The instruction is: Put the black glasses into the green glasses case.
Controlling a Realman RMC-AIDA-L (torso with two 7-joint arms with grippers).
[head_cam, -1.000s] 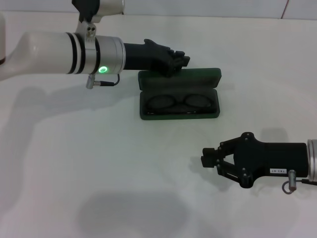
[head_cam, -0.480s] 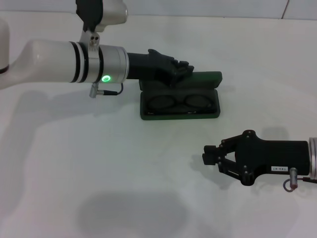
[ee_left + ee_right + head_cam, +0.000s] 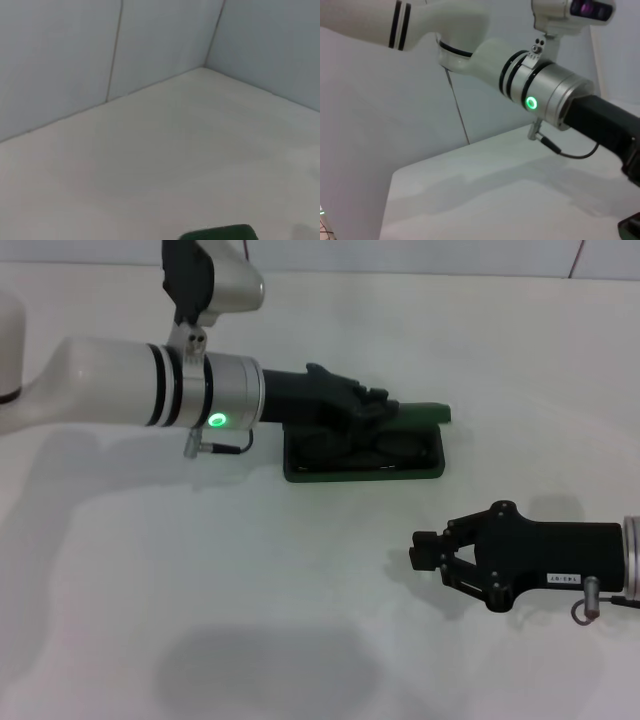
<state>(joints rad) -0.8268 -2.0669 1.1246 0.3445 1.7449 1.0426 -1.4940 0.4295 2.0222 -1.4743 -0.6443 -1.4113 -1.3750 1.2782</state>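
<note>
Two grippers are in the head view. Nearest, close to the right edge of the tabletop (image 3: 300,580), the right gripper (image 3: 425,558) lies idle, its fingers spread a little and holding nothing. Between it and the case there is a free strip of table, and the whole near left part offers much room.

Farther back, around the middle of the table, lies the green glasses case (image 3: 362,468). The black glasses (image 3: 345,445) already lie in its lower tray, only partly seen under the arm. The left gripper (image 3: 372,408) reaches over the case from the left and presses on the lid, which stands half lowered, its thin far edge raised above the tray. Whether these fingers are open I cannot tell.

So the putting-in looks done, and I judge that only the closing of the lid is left. Behind the case the table runs free to the far wall.
</note>
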